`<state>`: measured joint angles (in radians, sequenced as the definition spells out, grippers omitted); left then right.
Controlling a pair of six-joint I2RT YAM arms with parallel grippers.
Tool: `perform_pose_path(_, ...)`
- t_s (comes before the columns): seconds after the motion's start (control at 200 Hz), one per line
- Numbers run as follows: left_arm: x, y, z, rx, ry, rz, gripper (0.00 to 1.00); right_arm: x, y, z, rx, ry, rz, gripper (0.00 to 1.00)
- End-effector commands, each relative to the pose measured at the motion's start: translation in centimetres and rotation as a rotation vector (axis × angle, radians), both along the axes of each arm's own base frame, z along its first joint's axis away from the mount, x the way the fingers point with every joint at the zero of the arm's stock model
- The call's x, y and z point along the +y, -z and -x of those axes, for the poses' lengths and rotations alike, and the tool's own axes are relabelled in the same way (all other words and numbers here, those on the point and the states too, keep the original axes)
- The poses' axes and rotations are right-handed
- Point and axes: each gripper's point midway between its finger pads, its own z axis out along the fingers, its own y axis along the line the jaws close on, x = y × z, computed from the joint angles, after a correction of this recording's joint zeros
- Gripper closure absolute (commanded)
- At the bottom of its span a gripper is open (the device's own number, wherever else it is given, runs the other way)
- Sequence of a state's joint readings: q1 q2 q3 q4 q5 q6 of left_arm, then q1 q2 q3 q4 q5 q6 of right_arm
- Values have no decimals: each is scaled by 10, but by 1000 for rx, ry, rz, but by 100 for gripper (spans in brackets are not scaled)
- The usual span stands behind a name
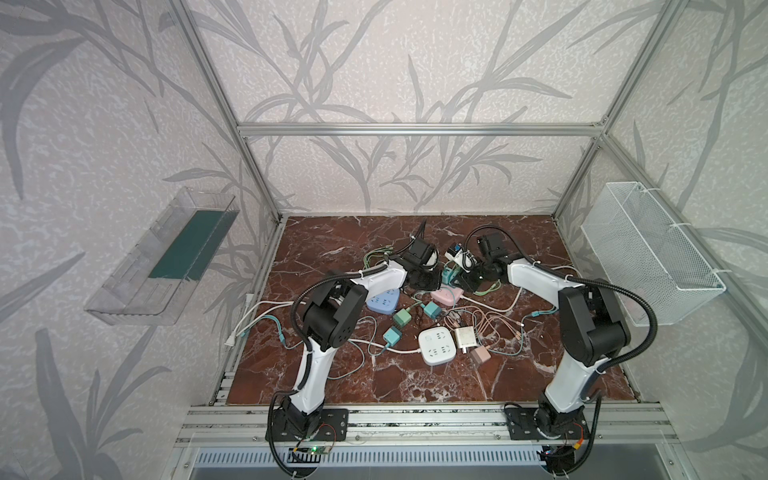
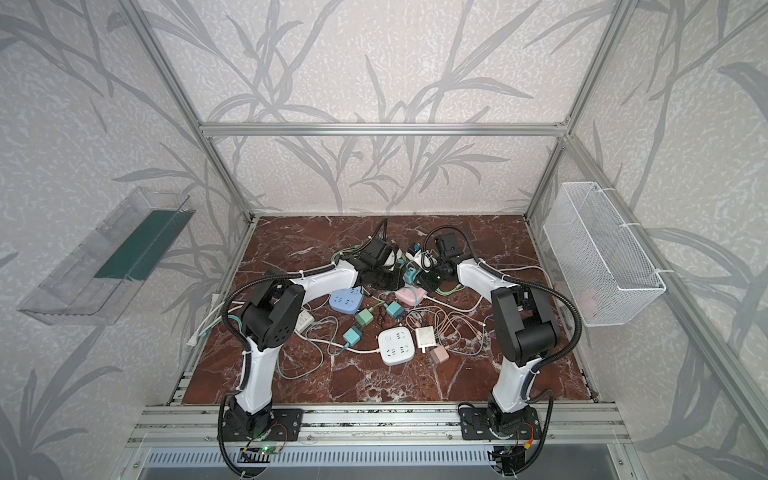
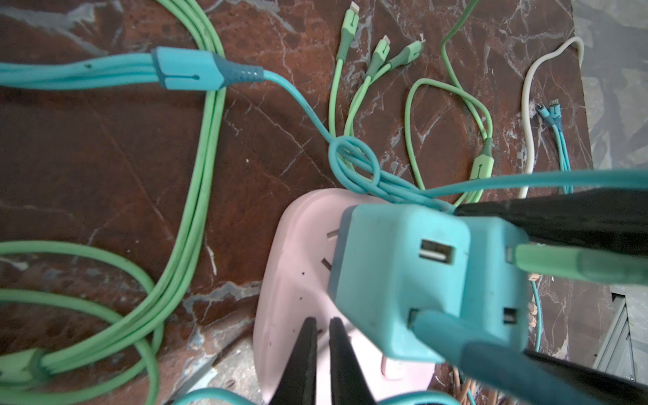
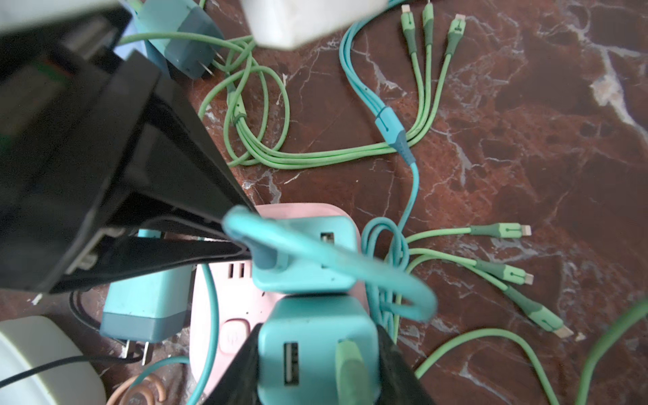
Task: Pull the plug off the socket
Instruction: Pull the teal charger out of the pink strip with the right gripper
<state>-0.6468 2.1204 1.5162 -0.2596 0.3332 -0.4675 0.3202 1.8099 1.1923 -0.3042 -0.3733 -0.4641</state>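
Socket: pink power strip, rounded body, lying flat on the table, lower centre of the right wrist view; slots face up.

Plugs: two teal USB charger cubes seated upright in it, side by side and touching. Near charger carries a green cable; far charger carries a teal cable.

pink power strip: no readable text; only a faint mark is showing on its button, too blurred to read
teal chargers: no brand or numbers showing
white power strip: nothing legible at this size
cables: no labels showing
walls and frame: leaf pattern only, no writing
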Motion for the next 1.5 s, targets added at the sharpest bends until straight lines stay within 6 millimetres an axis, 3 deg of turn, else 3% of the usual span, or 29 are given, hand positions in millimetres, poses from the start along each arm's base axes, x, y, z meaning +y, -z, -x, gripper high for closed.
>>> perform_pose_path(0.0,19,39,17,104,-26,-128,87,13,-13,-3,-73,-58,52,85)
perform_pose_path(0.225,15,37,16,92,-27,-144,87,12,6,2,-60,-51,169,86)
perform_pose_path(0.605,20,45,20,92,-34,-228,87,7,-24,-17,-8,87,85,87)
perform_pose_path(0.965,19,46,19,96,-54,-210,87,-2,-19,-11,29,105,84,87)
perform_pose_path(1.495,14,31,13,36,-77,-120,87,-17,-40,-3,77,195,-129,87)
